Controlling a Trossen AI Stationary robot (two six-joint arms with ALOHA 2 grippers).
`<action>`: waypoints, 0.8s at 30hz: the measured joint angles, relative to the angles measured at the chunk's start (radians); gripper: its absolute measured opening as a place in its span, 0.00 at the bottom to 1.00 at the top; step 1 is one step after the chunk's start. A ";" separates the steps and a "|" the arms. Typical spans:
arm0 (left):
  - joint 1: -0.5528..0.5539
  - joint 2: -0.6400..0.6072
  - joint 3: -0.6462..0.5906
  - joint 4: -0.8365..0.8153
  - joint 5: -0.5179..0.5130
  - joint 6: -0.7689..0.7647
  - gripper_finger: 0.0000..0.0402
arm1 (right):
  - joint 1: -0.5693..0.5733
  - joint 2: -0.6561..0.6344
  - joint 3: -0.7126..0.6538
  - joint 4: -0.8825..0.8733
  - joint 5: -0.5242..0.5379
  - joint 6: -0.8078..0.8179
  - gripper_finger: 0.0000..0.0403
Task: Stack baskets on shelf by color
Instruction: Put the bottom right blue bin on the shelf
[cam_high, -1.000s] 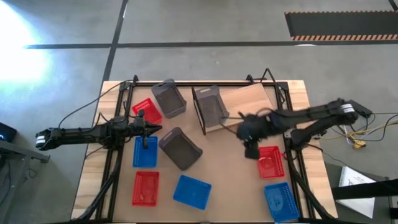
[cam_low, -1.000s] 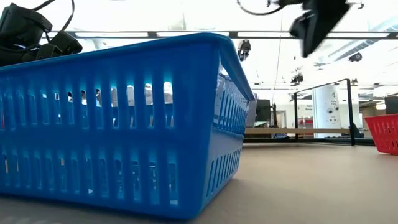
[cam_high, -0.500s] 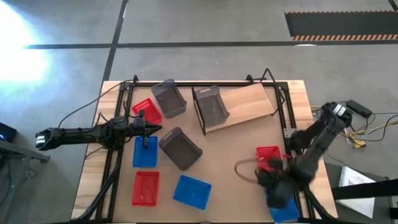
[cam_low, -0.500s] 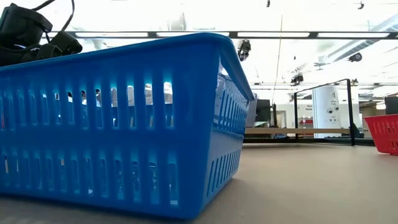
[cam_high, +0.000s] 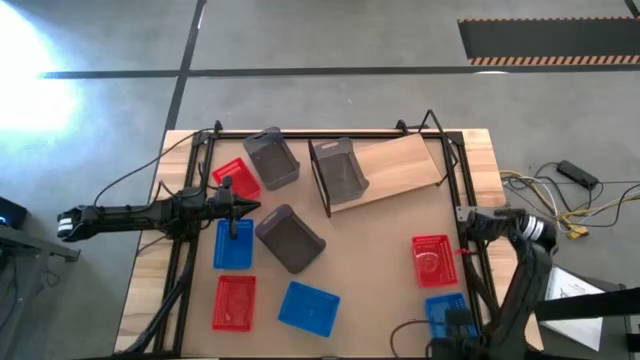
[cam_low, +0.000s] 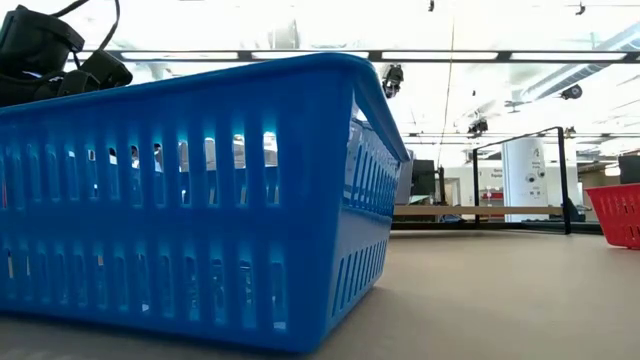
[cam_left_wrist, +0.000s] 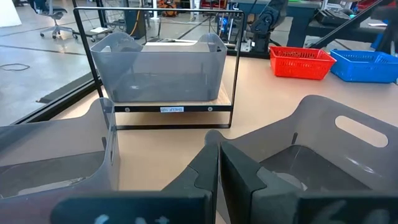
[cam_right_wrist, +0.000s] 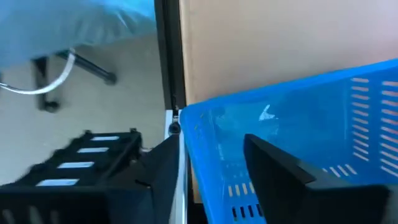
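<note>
The right gripper (cam_right_wrist: 211, 171) was at the near right corner of the desk (cam_high: 380, 250), far from the shelf (cam_high: 395, 168). Its two fingers were apart, one on each side of the wall of a blue basket (cam_high: 447, 315), and they had not squeezed it yet. A red basket (cam_high: 433, 258) sat just beside that blue one, on the side nearer the shelf. To do this step well, the right gripper probably needed to close firmly on the wall and lift straight up, so the basket would not tip or bump the red one. One grey basket (cam_high: 338, 172) was already at the shelf, standing upright. Two more grey baskets (cam_high: 272, 157) lay near the shelf, and other red and blue ones were spread well away from it. The left gripper (cam_left_wrist: 217, 155) waited on the left side of the desk, fingers pressed together and holding nothing, just above another blue basket (cam_high: 233, 243).
</note>
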 joint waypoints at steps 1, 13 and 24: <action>0.000 0.000 0.000 0.000 0.000 0.000 0.00 | 0.010 0.020 0.005 -0.002 -0.003 -0.009 0.47; 0.000 0.000 0.000 0.000 0.000 0.000 0.00 | 0.036 0.129 0.008 -0.014 -0.002 -0.038 0.27; 0.000 0.000 0.000 0.000 0.000 0.000 0.00 | 0.007 0.102 0.063 0.035 -0.002 -0.158 0.02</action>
